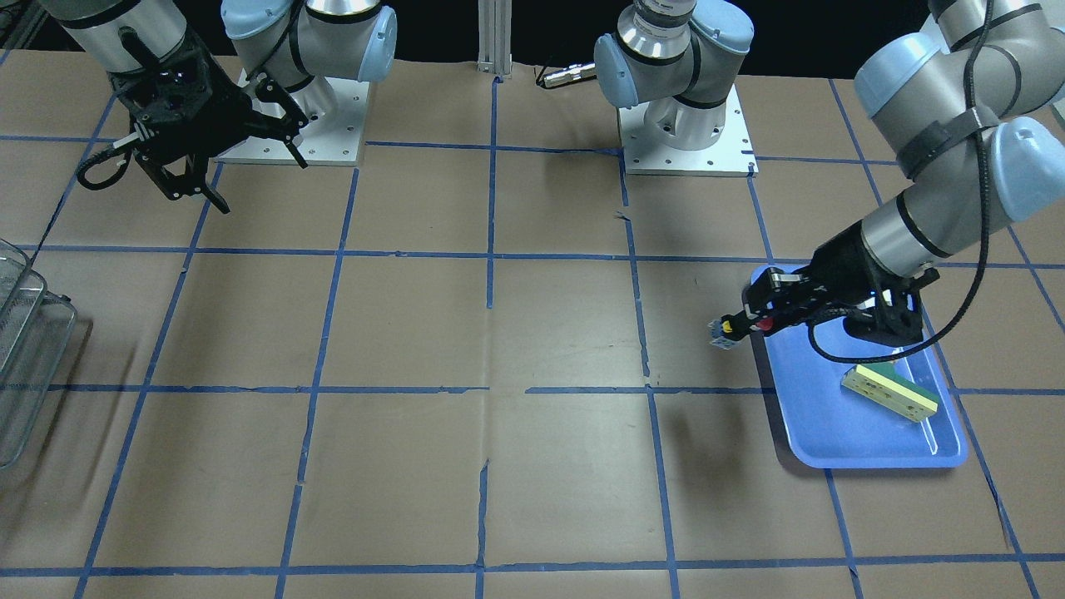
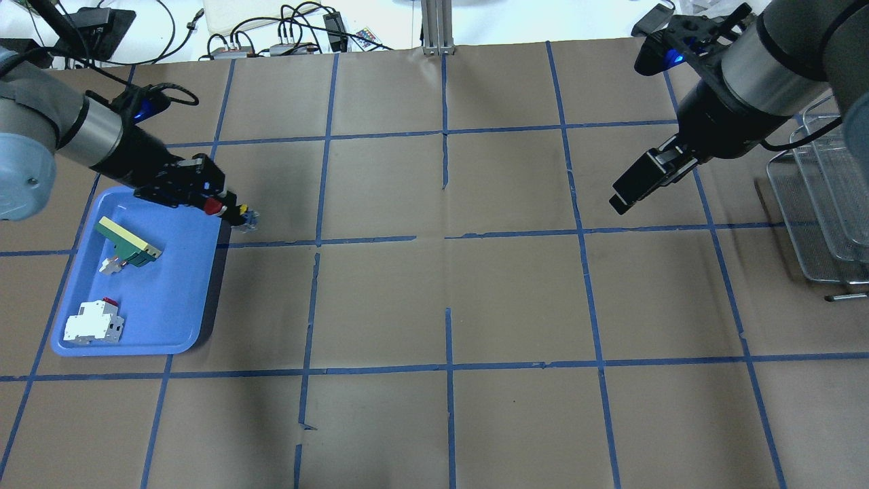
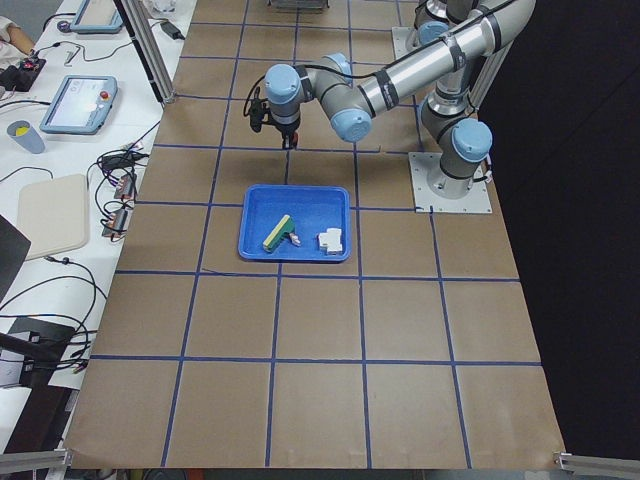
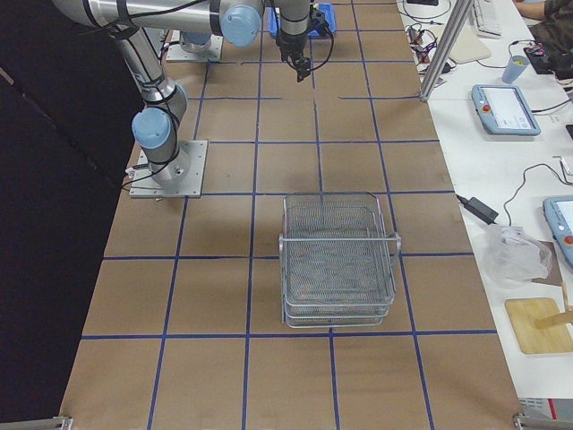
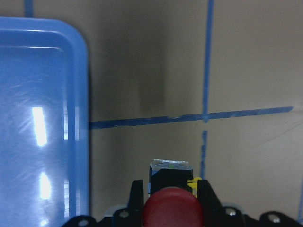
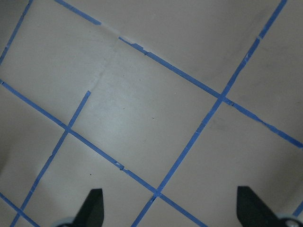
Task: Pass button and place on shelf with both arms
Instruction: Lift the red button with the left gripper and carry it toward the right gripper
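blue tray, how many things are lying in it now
2: the green-and-cream bar in the half of the blue tray away from the robot, and the white-and-red block in the half nearest it. A pale piece by the bar may be separate.

Even, bright overhead light casts soft grey shadows on the desk (image 2: pixel 516 292) just beside the tray (image 2: pixel 176 292), leaves white glare streaks on the tray's floor in the left wrist view, and there the close button (image 5: pixel 173 210) is blurred.

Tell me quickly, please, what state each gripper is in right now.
Left gripper: closed, holding the button.
Right gripper: open, holding nothing.
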Robot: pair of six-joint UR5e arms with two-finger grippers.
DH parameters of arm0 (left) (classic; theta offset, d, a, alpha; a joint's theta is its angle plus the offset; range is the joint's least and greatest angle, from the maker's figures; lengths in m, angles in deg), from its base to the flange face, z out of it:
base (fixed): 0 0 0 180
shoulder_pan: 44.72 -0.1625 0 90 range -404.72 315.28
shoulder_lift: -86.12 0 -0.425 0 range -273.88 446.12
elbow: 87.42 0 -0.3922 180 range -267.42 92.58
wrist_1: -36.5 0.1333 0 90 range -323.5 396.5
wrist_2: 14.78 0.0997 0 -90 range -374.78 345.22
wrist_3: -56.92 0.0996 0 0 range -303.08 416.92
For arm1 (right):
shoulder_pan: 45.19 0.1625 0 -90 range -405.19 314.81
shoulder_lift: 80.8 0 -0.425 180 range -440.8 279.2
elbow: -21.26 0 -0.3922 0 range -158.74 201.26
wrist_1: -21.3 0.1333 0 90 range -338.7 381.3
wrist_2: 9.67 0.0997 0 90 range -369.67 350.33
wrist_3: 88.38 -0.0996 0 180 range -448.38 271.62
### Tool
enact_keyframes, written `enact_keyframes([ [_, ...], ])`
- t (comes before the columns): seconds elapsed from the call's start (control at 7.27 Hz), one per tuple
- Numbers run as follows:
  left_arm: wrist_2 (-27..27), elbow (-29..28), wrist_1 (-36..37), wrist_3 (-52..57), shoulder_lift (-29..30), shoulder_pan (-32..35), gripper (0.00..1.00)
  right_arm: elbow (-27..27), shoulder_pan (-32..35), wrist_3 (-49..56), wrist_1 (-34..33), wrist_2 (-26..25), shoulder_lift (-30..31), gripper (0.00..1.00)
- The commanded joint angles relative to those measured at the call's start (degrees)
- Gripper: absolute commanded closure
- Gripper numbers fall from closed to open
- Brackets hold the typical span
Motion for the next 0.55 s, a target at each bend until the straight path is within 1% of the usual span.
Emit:
enact_keyframes([
  [0.0,-11.2,-1.0,6.4,-15.1,0.2,11.1,0.80,-0.2,-0.9,3.6,-0.4,3.3,0.0,0.00],
  [0.14,-15.9,-0.7,13.7,-23.0,0.8,14.7,0.80,0.1,-0.9,6.5,-1.7,4.0,0.2,0.00],
  [0.28,-17.4,-0.3,19.1,-29.3,0.8,18.3,0.80,0.2,-1.1,13.9,-1.9,7.7,-0.2,0.00],
  [0.41,-18.7,-1.0,20.3,-31.5,0.8,21.2,0.80,0.2,-1.4,24.4,-2.1,8.3,-0.2,0.00],
])
